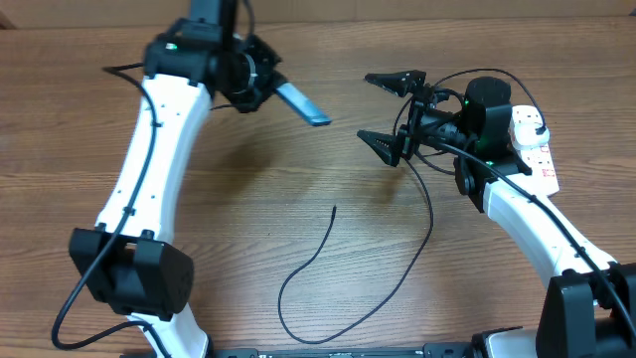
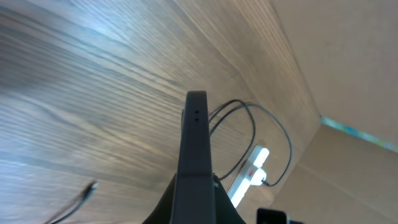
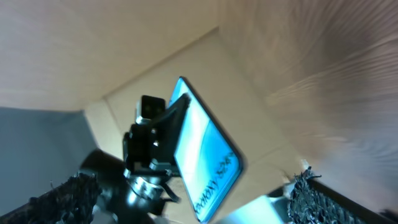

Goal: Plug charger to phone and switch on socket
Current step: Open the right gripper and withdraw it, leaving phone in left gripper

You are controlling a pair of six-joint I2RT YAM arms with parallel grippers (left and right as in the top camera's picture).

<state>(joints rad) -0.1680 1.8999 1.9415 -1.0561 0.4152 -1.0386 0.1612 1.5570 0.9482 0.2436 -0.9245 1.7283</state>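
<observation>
Left gripper [image 1: 260,88] clamped on the phone [image 1: 304,105], held above the table at 11 o'clock. Right gripper [image 1: 390,111] gaping, empty, at 1 o'clock. Charger tip [image 1: 334,209] loose at centre; socket [image 1: 534,149] at 3 o'clock. Step in hand, likely: fetching the connector. Next, right jaws need lowering onto that tip.

**Lettering in view.** (a) The phone [image 3: 205,149], seen from my right wrist camera: one line of small dark text stands on the bright cyan screen, near its lower end and along the short edge. It is tilted and blurred. I can read "Galaxy" with some effort, and the characters after it are too smeared to tell.

(b) The socket [image 1: 532,147], seen from overhead: small red markings stand on its white face, toward the end nearer my base. They are too small to read as words or numbers. From my left wrist camera the same strip is overexposed and nothing on it is legible.
</observation>
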